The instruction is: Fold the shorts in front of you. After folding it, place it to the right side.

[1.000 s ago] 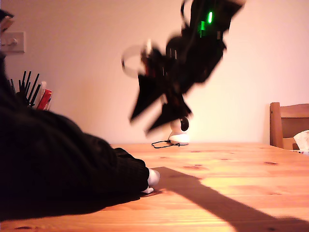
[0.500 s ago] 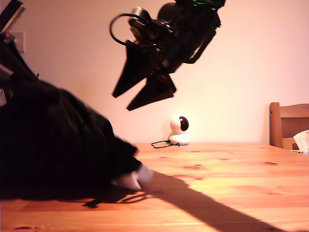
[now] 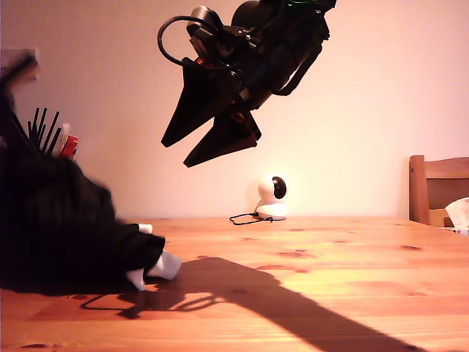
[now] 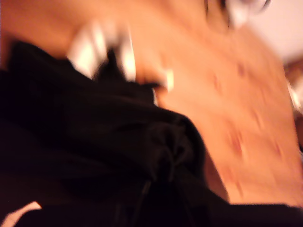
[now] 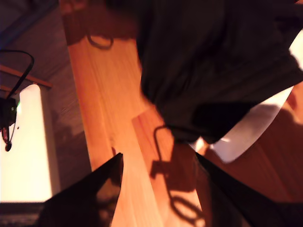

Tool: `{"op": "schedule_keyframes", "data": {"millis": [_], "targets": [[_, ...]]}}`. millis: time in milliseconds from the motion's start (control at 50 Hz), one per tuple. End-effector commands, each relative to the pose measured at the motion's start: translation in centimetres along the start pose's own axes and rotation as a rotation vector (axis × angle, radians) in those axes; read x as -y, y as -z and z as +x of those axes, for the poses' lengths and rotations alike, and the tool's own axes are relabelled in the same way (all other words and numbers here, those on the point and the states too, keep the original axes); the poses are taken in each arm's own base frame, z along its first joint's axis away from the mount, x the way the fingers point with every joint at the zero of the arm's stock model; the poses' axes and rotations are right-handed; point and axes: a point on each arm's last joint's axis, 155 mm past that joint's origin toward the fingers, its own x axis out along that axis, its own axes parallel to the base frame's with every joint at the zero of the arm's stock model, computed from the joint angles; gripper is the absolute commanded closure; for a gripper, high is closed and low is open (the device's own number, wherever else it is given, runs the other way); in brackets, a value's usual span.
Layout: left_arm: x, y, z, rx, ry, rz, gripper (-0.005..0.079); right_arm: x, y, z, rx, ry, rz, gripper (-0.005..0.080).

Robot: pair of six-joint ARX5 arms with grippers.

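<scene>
**Shorts bunched at one end of the desk, fold not yet finished**

The shorts [image 3: 62,227] lie in a dark heap at the exterior view's left, resting on the wooden desk [image 3: 330,257], with a bit of white hem band [image 3: 157,265] poking out at the edge nearest the middle. The heap looks rumpled and piled up, not a flat, squared stack, so I judge the folding still under way, or at best roughly gathered.

My second hand [image 3: 192,150] hangs high above the desk, well apart from the cloth. Its two dark fingers [image 5: 85,194] are spread apart and nothing sits between them; in the second wrist view it looks down on the edge of the shorts [image 5: 213,71] and a white hem.

My first hand itself cannot be made out. The first wrist view is blurred and filled with black fabric [image 4: 94,151] very close to the lens, with white hem patches beyond, so the cloth may be in its hold, but I cannot tell whether it is closed on it.

What is left, as I judge it: flatten and finish the fold, then set the shorts aside at the side the task names. A small white camera [image 3: 274,196] stands at the back of the desk, clear of the work
</scene>
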Motion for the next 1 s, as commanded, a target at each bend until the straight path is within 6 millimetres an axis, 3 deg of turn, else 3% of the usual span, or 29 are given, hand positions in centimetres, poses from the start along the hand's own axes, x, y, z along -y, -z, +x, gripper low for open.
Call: {"op": "schedule_keyframes", "data": {"millis": [0,400,520,780,980], "targets": [[0.6,0.7,-0.1,-0.024,0.041,-0.001,0.0763,-0.5,0.0,0.8,-0.006,-0.009,-0.046,0.0329],[3.6,1.4,-2.7,-0.053,0.146,0.018,0.0762,-0.5,-0.2,3.4,-0.11,0.192,-0.366,0.032],[5.0,1.8,-3.6,-0.079,0.198,0.024,0.0762,0.0,-0.4,3.8,-0.137,0.262,-0.431,0.024],[7.2,1.8,-4.9,-0.101,0.276,0.049,0.0762,0.1,-1.7,5.2,-0.124,0.336,-0.522,0.0148],[8.2,1.2,-5.7,-0.078,0.298,0.072,0.0762,0.3,-1.1,6.9,-0.141,0.325,-0.528,0.0126]]}}
